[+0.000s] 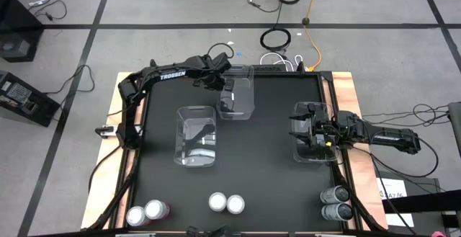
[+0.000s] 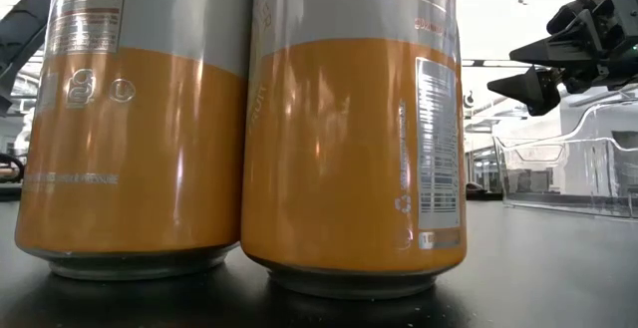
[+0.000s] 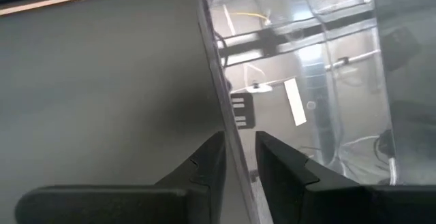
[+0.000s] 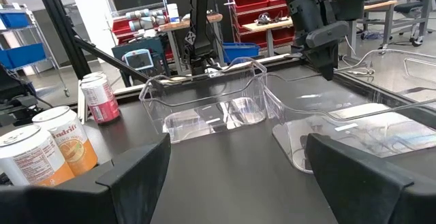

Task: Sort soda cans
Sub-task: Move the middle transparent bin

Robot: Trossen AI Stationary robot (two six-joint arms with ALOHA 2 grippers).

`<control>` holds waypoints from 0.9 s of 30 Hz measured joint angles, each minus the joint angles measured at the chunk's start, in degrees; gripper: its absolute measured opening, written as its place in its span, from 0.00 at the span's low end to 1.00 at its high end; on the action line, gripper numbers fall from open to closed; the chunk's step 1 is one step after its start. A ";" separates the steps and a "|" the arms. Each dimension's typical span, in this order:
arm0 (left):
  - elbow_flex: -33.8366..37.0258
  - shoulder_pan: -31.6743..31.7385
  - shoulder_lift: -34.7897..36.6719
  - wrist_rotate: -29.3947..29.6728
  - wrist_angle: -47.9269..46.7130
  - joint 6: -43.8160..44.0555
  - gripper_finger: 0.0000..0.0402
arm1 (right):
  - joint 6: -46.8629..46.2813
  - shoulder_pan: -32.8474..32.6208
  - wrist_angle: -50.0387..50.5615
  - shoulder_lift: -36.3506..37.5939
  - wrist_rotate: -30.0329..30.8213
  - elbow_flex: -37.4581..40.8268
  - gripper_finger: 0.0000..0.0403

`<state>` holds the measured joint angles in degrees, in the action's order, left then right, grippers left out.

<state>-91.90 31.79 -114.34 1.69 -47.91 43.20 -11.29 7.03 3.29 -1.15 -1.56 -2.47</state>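
A: Left gripper (image 1: 222,81) is at 12 o'clock on the surface (image 1: 274,186), jaws narrow, straddling the left wall of the far clear bin (image 1: 237,99). Wrist view shows the wall running between the two fingers (image 3: 204,166), gap small. Can't tell if they're actually pinching it.

B: Right arm?

A: Right gripper (image 1: 304,129) at 3 o'clock, over the right bin (image 1: 312,153), jaws wide, holding nothing.

B: Cans?

A: All six along the 6 o'clock edge, none in a bin. Pink pair (image 1: 146,212) at 7, orange pair (image 1: 226,203) at 6, both pairs upright. Grey pair (image 1: 336,202) at 5, also upright. Each pair touching or nearly so.

B: So the step looks like bin placement, not picking yet.

A: My read too. To do it well: close fully on the wall before pulling, drag low and slow so the bin doesn't tip, and keep it apart from the middle bin (image 1: 197,136).

B: Any legible text?

A: "TROSSEN" on the left arm (image 1: 173,75). Orange can labels show a nutrition panel, barcode and recycling mark; brand lettering is cropped and unreadable.
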 joint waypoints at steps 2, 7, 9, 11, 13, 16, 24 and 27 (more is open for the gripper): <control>0.00 0.00 0.00 -0.01 0.02 0.00 0.16 | 0.00 0.00 0.00 0.00 -0.01 0.01 0.83; -0.02 0.02 0.00 -0.11 0.48 0.04 0.03 | -0.01 0.01 0.00 0.01 0.00 0.00 0.83; -0.02 -0.05 0.00 -0.13 0.20 -0.09 0.03 | 0.00 0.02 0.00 0.00 -0.01 0.01 0.83; -0.02 -0.04 0.00 -0.23 0.63 0.00 0.02 | 0.00 0.00 0.00 0.00 -0.01 0.00 0.83; -0.14 -0.16 0.00 -1.09 0.76 0.02 0.02 | 0.00 0.00 0.00 0.02 -0.01 -0.01 0.83; -1.11 -0.73 0.00 -1.29 0.86 0.40 0.02 | -0.01 0.01 0.00 0.01 0.01 0.00 0.83; -3.39 -5.31 0.00 -1.27 1.50 7.06 0.02 | -0.02 0.00 0.00 0.00 0.01 0.02 0.83; -3.39 -8.09 0.00 -1.31 1.27 10.50 0.02 | 0.00 0.01 0.00 0.00 -0.01 0.01 0.83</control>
<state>-95.29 23.71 -114.34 0.38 -46.64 53.70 -11.29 7.03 3.29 -1.15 -1.56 -2.47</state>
